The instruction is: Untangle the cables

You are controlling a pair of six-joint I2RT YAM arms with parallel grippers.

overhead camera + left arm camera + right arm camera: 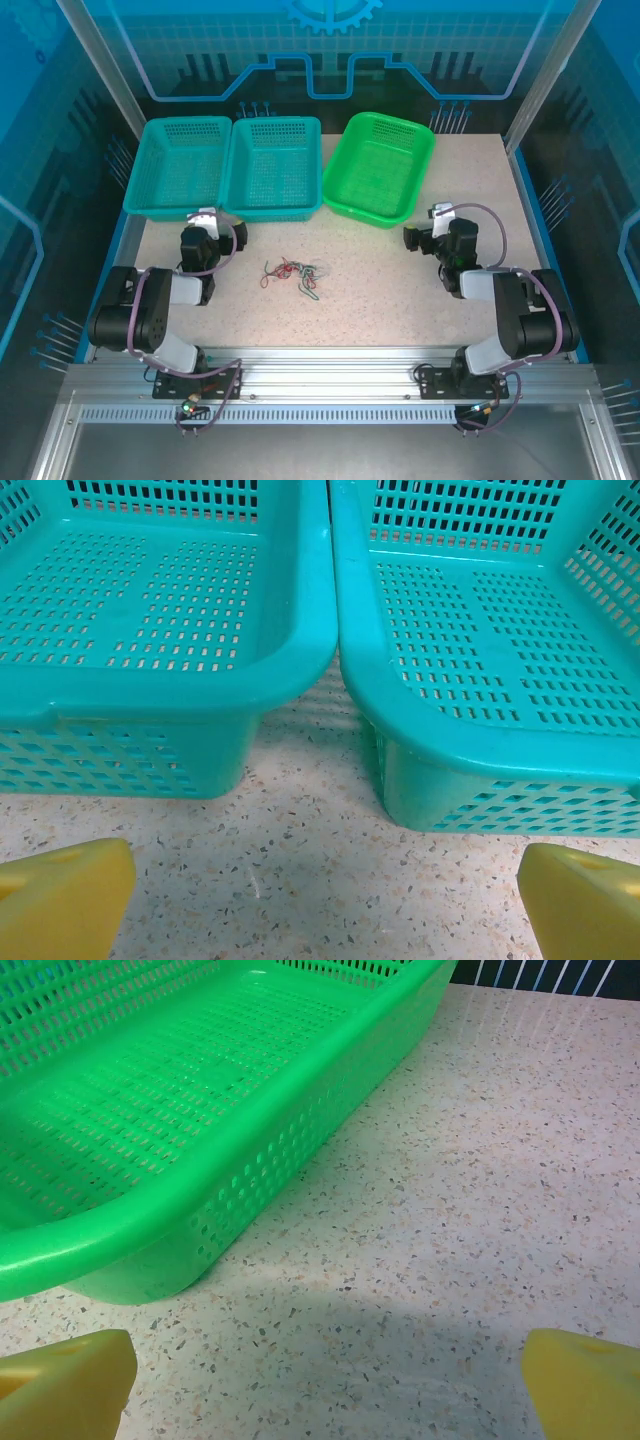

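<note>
The cables (296,273) lie in one small tangled heap of red, pale and dark green wire on the speckled table, between the two arms in the top view. My left gripper (205,222) sits left of the heap, just in front of the teal baskets. In its wrist view its yellow fingers (60,895) stand wide apart over bare table, so my left gripper (325,900) is open and empty. My right gripper (428,225) rests to the right of the heap beside the green basket. My right gripper (325,1380) is open too, with nothing between its yellow fingers (65,1380).
Two teal baskets (228,195) stand side by side at the back left, seen close up as a left teal basket (150,690) and a right teal basket (480,750). A green basket (350,205) sits at the back middle, its rim (230,1150) near my right gripper.
</note>
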